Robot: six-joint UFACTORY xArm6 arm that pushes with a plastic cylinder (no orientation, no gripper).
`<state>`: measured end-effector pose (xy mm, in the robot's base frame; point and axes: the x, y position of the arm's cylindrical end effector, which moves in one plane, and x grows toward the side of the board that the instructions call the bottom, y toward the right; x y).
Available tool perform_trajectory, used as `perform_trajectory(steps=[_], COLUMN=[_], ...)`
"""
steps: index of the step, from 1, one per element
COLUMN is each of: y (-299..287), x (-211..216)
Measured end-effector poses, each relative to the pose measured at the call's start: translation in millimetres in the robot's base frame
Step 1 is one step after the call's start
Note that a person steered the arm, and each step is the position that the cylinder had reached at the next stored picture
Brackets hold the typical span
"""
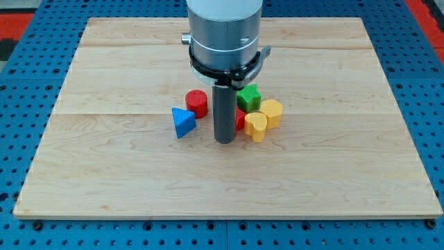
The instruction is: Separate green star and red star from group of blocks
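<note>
Near the middle of the wooden board (104,173), a little toward the view's bottom: my tip (224,142), the blunt lower end of a straight dark rod hanging from a grey cylindrical arm housing (225,31) at the view's top centre. No jaws, nothing gripped; only a bare rod end, seemingly down at the board surface. Just to the view's right of the rod, partly hidden behind it: a red block (240,119), likely the red star, shape not fully readable, seemingly touching the rod. Above that, toward the view's top right of the tip: the green star (248,97), close behind the rod and tucked against the cluster. Right of the red block, packed together: a yellow heart-like block (256,127) and, just beyond and slightly higher in view, a second yellow block (272,112), many-sided, exact shape hard to tell. To the view's left of the rod, slightly apart from it: a red cylinder (196,103), upright, and just below-left of it a blue triangular block (183,123), the two nearly touching. Around the board: a blue perforated table (21,62).
</note>
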<state>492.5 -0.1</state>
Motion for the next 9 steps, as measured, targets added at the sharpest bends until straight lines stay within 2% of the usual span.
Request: perform_trajectory(steps=[4, 6, 9], y=[4.9, 40.5, 59.2], x=[-5.9, -45.2, -137.1])
